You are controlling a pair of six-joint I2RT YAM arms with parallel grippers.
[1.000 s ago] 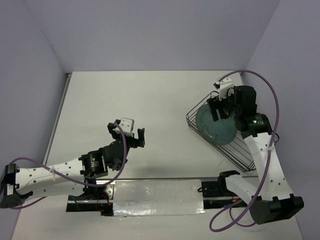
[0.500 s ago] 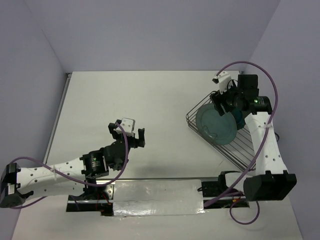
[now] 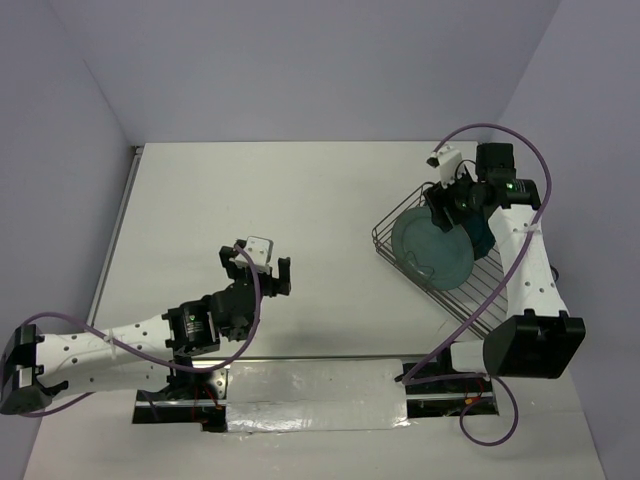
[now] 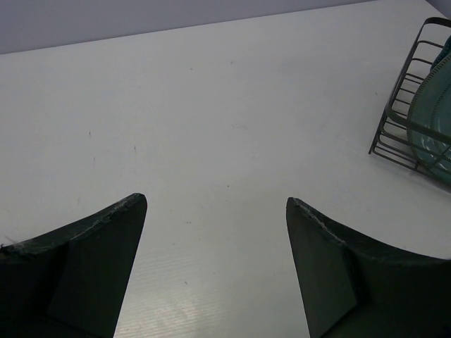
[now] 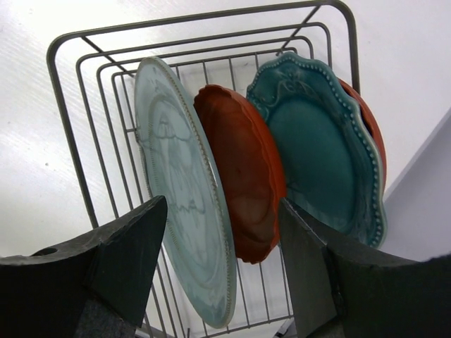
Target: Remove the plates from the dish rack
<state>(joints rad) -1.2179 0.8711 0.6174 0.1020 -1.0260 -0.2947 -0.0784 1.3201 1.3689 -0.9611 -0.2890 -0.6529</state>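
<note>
The right gripper (image 5: 222, 208) hung over the far end of the dish rack (image 3: 478, 298) with its jaws spread and nothing pinched between them, looking down the row of plates standing on edge. Seen from the wrist, the gap between the jaws framed the edge of the pale grey-green plate (image 5: 180, 197) and the red-orange plate (image 5: 243, 183) just behind it. Both sat just beyond the fingertips and were not yet touched. Further back stood the dark teal scalloped plate (image 5: 317, 155), with a second red-orange plate (image 5: 370, 127) peeking from behind its rim. All four were in the rack, which sat at the far right of the table (image 3: 300, 200), so the unloading looked barely begun. The step in hand seemed to be the approach for a first pick. The next move would likely call for centring the jaws on one rim, most likely the grey-green plate nearest the gripper. It would then mean coming down without straddling the red-orange one too, pinching firmly, and lifting straight up clear of the wire dividers. The left gripper (image 4: 215, 201) waited well apart from the rack over bare table, its jaws wide apart and holding nothing.
</note>
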